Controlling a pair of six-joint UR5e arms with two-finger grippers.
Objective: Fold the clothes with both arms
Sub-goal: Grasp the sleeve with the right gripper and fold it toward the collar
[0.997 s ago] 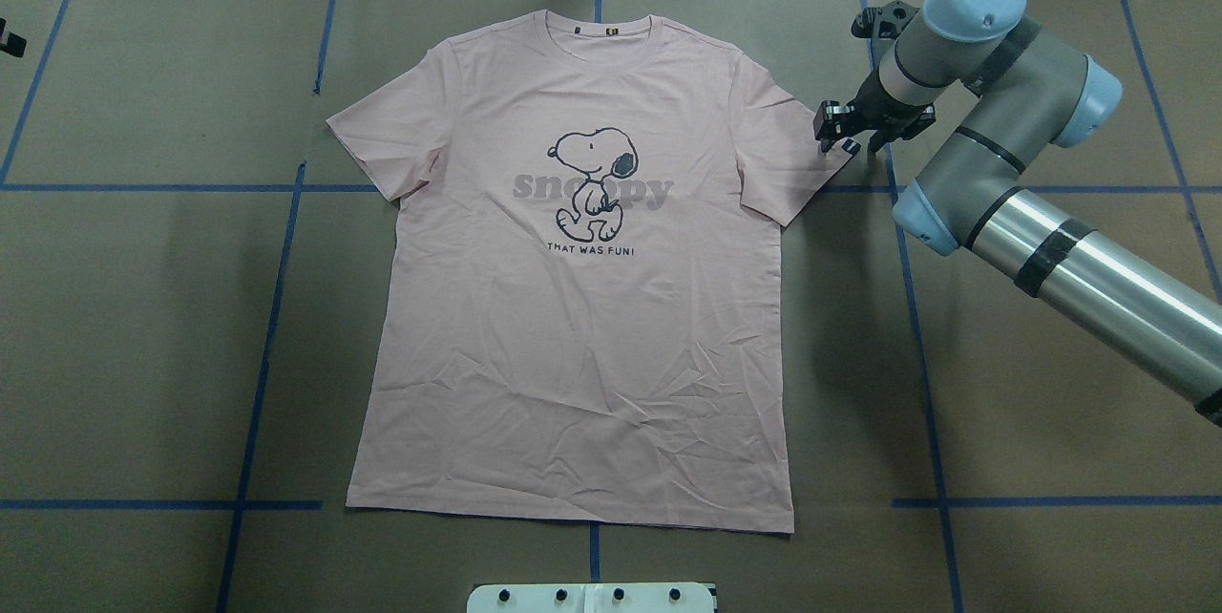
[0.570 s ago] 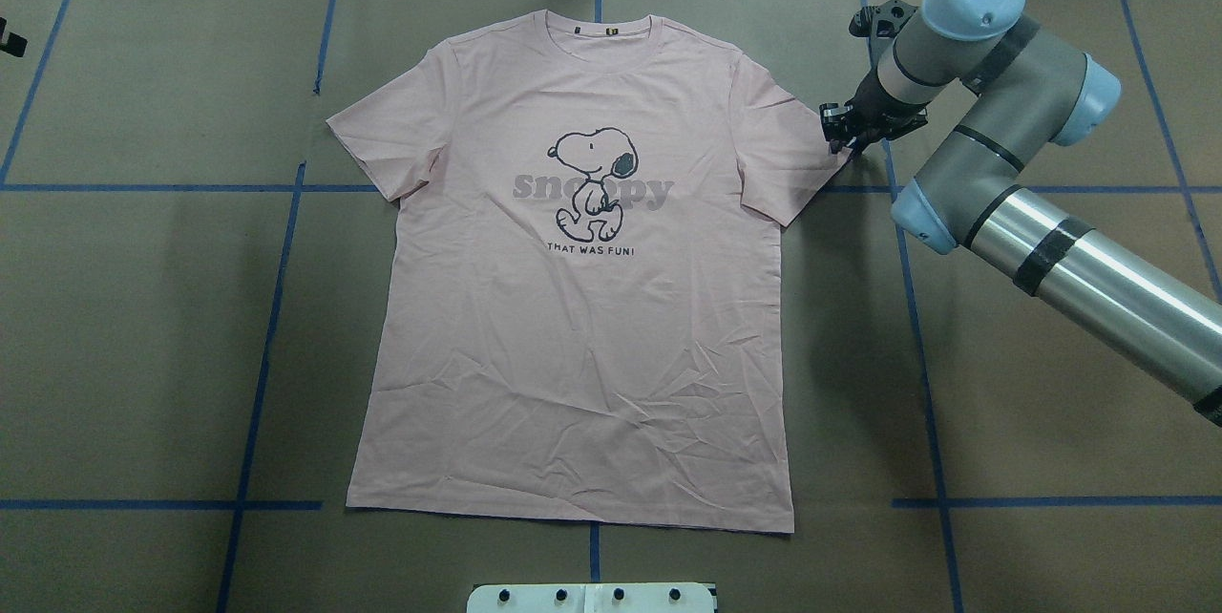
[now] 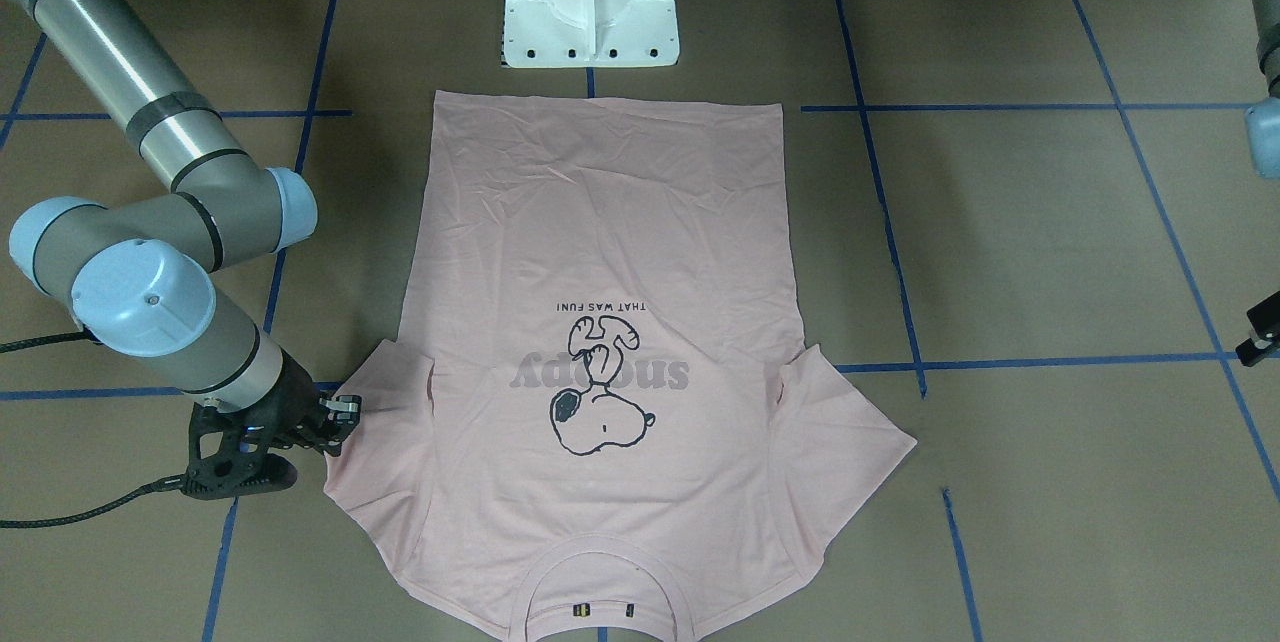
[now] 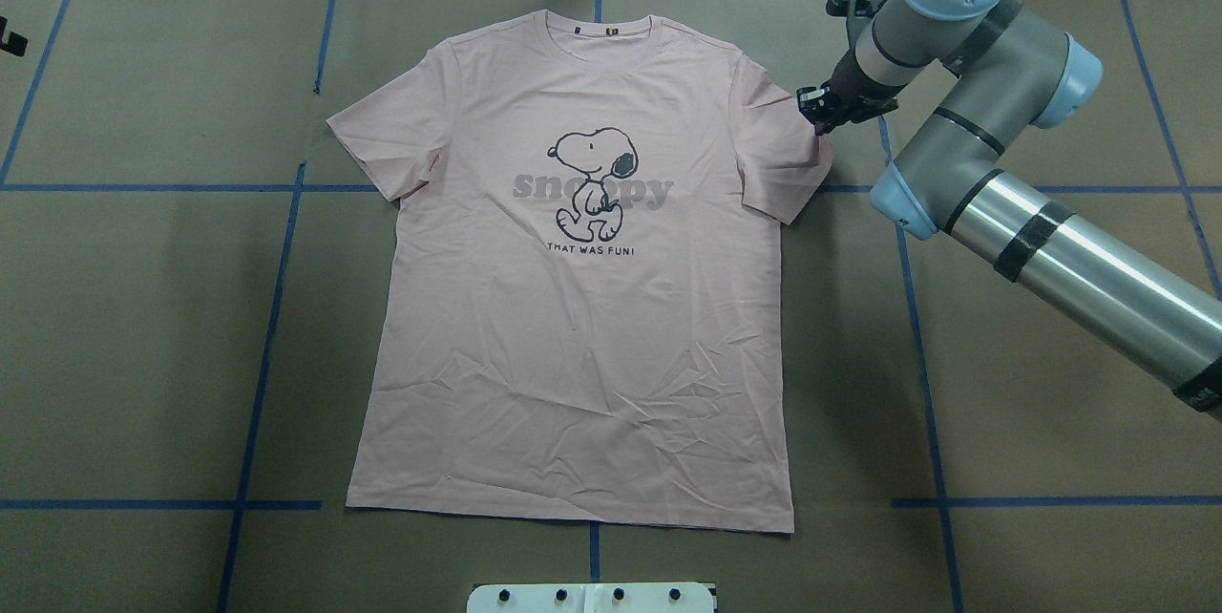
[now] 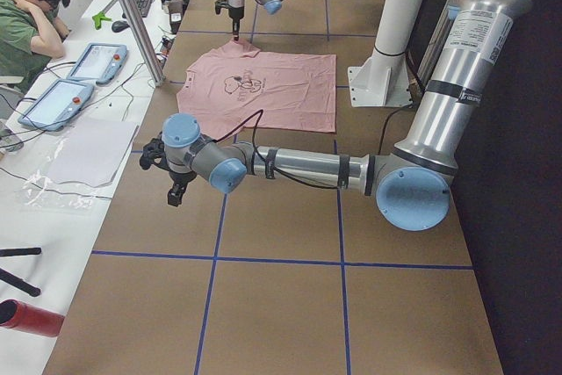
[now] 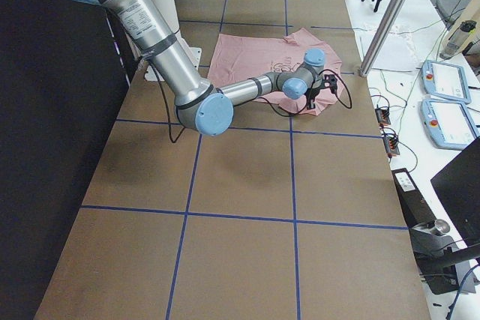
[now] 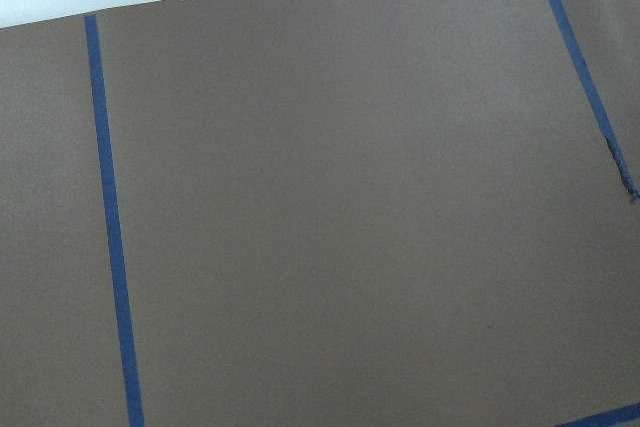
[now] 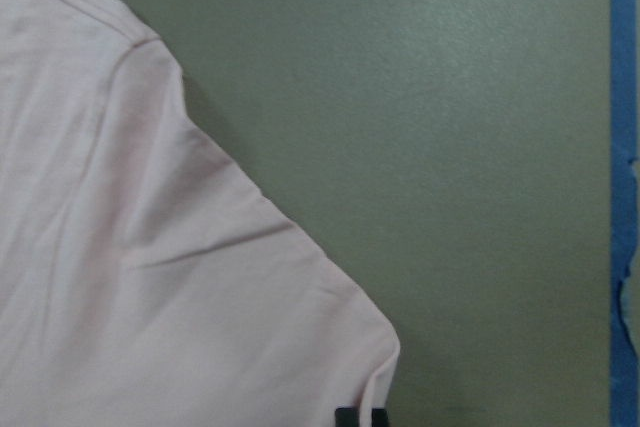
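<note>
You are looking at the pale pink T-shirt (image 4: 582,355) lying flat and face up in the middle of the counter (image 4: 143,327), with its ribbed collar (image 4: 601,26) pointing to 12 o'clock in the overhead view and its hem at 6 o'clock, nearest the white pedestal (image 3: 590,2). The Snoopy print (image 4: 592,183) is showing, so no fold is in place yet, and I judge you are only starting the first one. The right gripper (image 4: 816,115) is working at about 2 o'clock of the shirt, right on the outer corner of the right sleeve (image 4: 783,155). Its jaws are standing nearly together, and the wrist camera is showing a black fingertip (image 8: 358,415) at the sleeve corner with the hem curling over it, so the gripper appears to be pinching that corner. Taking the very tip makes sense, because it lets the sleeve be drawn inward over the chest without dragging the body cloth. The left gripper (image 5: 176,192) is hanging well out at 9 o'clock, apart from the shirt, and its wrist camera is seeing only bare counter and blue tape lines (image 7: 110,227). I cannot tell how far its jaws are parted. It is probably waiting out there so the cloth stays undisturbed until its own sleeve is needed. Watch that the pinch is catching both layers of the sleeve.
</note>
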